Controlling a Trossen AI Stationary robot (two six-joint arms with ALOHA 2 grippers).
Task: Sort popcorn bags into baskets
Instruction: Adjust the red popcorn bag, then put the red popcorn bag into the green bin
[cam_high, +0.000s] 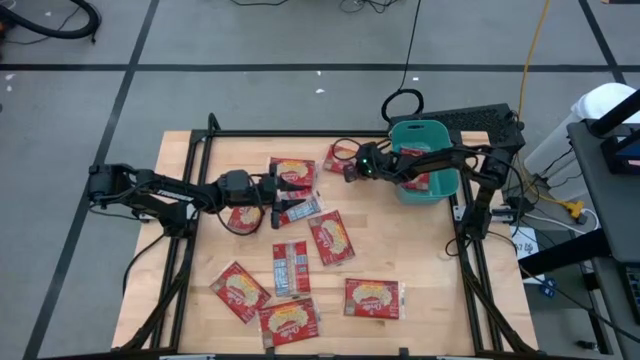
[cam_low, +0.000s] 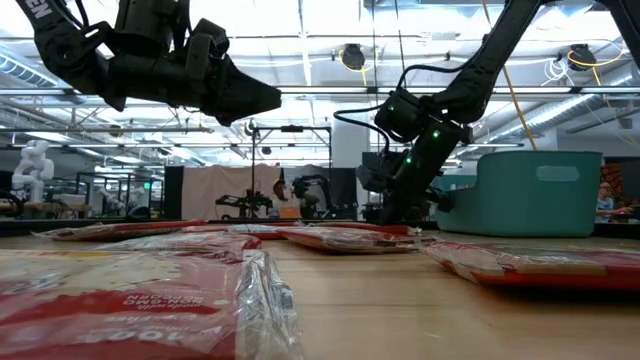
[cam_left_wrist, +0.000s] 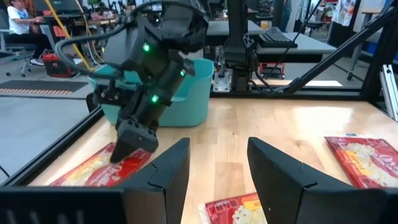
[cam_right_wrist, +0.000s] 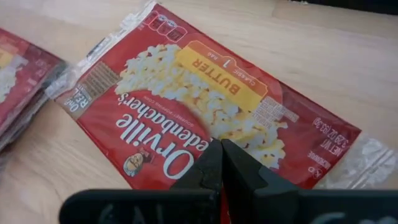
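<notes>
I count roughly one red packet inside the teal basket (cam_high: 425, 135) at the table's far right corner; about eight popcorn bags (cam_high: 331, 238) remain scattered. My right gripper (cam_right_wrist: 221, 163), fingers pressed together, touches a butter bag (cam_right_wrist: 205, 99); my left gripper (cam_left_wrist: 217, 163) hovers parted mid-table.

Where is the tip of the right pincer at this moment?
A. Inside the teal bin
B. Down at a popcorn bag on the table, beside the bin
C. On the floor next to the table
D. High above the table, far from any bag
B: the right pincer is lowered onto a red popcorn bag lying on the table, next to the teal bin, not inside it.
</notes>
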